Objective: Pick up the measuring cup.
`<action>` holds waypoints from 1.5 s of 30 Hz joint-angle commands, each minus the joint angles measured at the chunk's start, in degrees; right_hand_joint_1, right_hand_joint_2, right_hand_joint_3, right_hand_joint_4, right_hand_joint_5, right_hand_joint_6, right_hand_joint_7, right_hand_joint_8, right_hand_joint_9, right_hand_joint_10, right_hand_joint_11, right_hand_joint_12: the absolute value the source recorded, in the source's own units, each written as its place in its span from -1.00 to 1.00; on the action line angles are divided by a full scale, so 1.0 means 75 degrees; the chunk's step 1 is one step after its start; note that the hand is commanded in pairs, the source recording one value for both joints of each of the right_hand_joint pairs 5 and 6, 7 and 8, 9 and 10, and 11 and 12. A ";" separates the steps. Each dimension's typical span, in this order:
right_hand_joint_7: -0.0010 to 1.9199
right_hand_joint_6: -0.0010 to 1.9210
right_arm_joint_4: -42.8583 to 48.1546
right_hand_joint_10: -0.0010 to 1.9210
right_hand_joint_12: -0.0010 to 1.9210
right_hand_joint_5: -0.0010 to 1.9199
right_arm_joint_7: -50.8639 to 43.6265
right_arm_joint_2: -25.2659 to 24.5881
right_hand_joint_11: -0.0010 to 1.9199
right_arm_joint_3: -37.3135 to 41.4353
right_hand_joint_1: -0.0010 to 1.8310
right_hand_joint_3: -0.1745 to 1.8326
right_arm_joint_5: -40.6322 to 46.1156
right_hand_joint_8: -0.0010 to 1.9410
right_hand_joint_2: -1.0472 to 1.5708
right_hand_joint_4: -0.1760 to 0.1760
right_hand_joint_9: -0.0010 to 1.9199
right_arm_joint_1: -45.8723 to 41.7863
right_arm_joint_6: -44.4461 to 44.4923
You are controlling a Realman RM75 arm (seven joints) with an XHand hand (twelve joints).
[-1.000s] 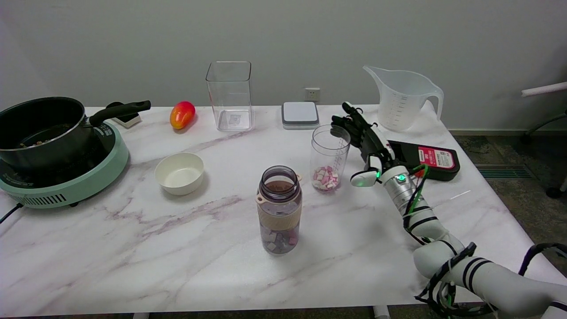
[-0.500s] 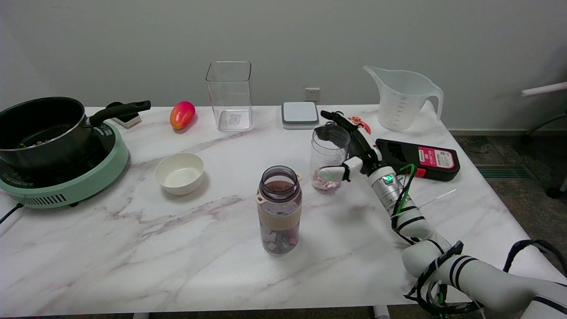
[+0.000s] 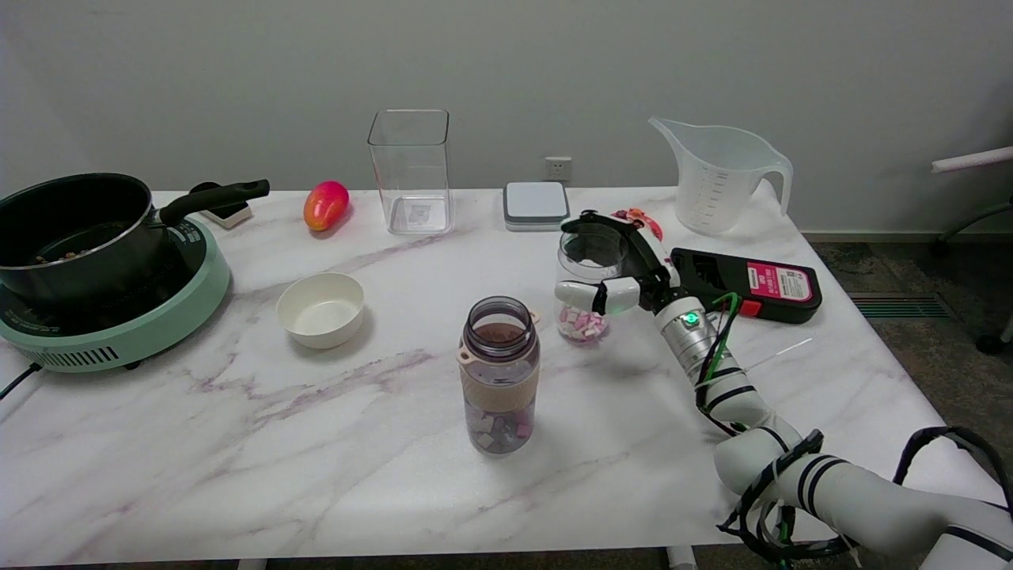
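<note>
Head view, looking down across the marble counter [image 3: 237,443].

Robot hand [image 3: 633,265] clamped on the measuring cup [image 3: 582,269]: dark fingers [image 3: 609,224] curled round the far side close under the rim, white thumb [image 3: 589,294] laid across the near side at about mid-height. Palm pressed against the cup's right flank. Wrist with a green light just behind, forearm [image 3: 712,372] slanting down to the lower right, trailing black and green cables, elbow bent near the counter's near edge.

Cup clear, upright, right of centre on the counter, base apparently down on the marble; pink and white pieces [image 3: 582,323] heaped in the bottom.

Near and left of the cup, an open bottle [image 3: 500,372] with a beige band and mixed pieces inside. Farther left, a white bowl [image 3: 320,309], then a black pot [image 3: 71,229] on a green cooker [image 3: 127,324].

Along the far edge: a red-orange fruit [image 3: 325,204], a tall square clear container [image 3: 410,170], a flat grey-and-white box [image 3: 536,204], a large translucent jug [image 3: 720,174].

Just right of the hand, a black device with a red label [image 3: 752,283]. Something small and orange-red [image 3: 633,214] partly hidden behind the fingers, too covered to identify.
</note>
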 commanded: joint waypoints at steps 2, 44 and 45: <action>0.25 0.01 -0.0090 0.19 -0.09 0.01 -0.0137 -0.0015 -0.09 0.0111 0.51 -0.08 0.0019 0.24 0.08 0.00 0.19 0.0091 -0.0020; 1.00 1.00 0.5406 0.73 0.51 1.00 -0.2830 0.1636 0.51 0.3057 0.36 -0.60 -0.0490 0.98 1.00 0.00 0.73 -0.2486 -0.2886; 1.00 1.00 0.5656 0.73 0.51 1.00 -0.3075 0.1589 0.51 0.3231 0.36 -0.60 -0.0487 0.98 1.00 0.00 0.73 -0.2693 -0.3092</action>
